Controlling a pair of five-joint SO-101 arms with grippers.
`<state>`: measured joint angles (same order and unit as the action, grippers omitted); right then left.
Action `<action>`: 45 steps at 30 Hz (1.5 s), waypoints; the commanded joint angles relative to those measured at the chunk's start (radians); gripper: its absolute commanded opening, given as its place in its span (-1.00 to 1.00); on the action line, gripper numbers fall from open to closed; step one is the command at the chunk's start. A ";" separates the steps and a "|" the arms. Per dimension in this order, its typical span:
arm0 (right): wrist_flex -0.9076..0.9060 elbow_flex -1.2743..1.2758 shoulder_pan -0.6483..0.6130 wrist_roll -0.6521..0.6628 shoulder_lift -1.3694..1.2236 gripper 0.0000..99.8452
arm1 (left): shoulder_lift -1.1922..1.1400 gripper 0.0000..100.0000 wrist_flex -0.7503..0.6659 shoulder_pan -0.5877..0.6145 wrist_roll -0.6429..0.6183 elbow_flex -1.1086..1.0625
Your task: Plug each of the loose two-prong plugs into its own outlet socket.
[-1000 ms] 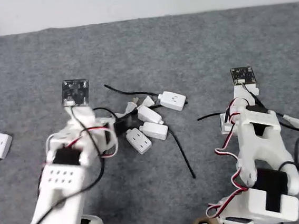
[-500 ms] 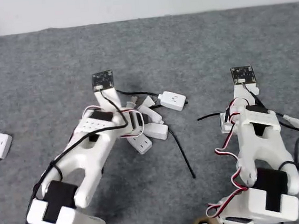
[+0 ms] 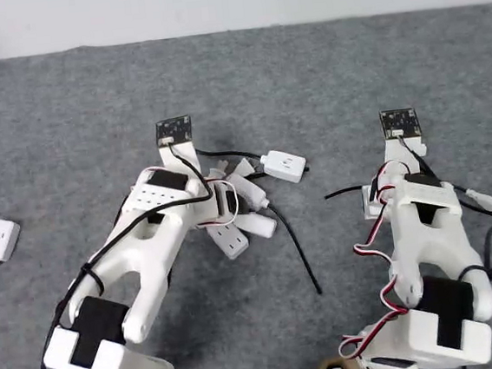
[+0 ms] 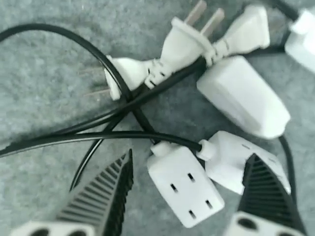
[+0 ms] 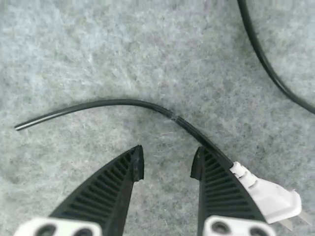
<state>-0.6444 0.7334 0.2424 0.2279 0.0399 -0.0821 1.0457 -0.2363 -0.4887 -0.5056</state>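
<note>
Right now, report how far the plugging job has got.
Done: nothing yet. In the tangle, one plug and another plug show bare prongs, and a third plug lies loose beside the right gripper. In hand: nothing gripped. The left gripper is open, its fingers either side of a socket block; the right is open over a black cord. Left: every plug needs a socket.

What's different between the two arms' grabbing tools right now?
The left tool is spread wide; the right tool has a narrower gap. The left tool hangs over a white socket block amid tangled cords; the right tool hangs over bare carpet beside one black cord. Both are open, holding nothing, and are black and ribbed.
</note>
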 commanded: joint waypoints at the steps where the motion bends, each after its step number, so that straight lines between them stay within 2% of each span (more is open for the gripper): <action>1: 0.016 -0.012 -0.001 0.000 0.004 -0.65 | -0.012 -0.35 0.040 -0.009 0.072 0.002; 8: 0.016 -0.012 -0.001 0.000 0.004 -0.65 | -0.014 -0.35 -0.077 -0.023 0.044 0.015; 16: 0.016 -0.012 -0.001 0.000 0.002 -0.65 | -0.012 -0.35 -0.043 -0.132 0.048 -0.050; 23: 0.016 -0.012 -0.001 0.000 0.002 -0.65 | -0.034 -0.35 -0.078 -0.153 0.048 -0.065; 27: 0.016 -0.012 -0.001 0.000 0.002 -0.65 | -0.092 -0.35 0.009 -0.153 0.051 -0.015; 31: 0.016 -0.012 -0.001 0.000 0.002 -0.65 | -0.187 -0.35 0.058 -0.157 0.124 0.094; 42: 0.016 -0.012 -0.001 0.000 0.002 -0.65 | -0.434 -0.35 0.229 -0.186 0.130 0.456; 45: 0.016 -0.012 -0.001 0.000 0.002 -0.65 | -0.443 -0.43 0.233 -0.203 0.160 0.473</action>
<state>-0.6444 0.7334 0.2424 0.2279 0.0368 -0.5132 1.2528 -0.4127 -0.3659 -0.0698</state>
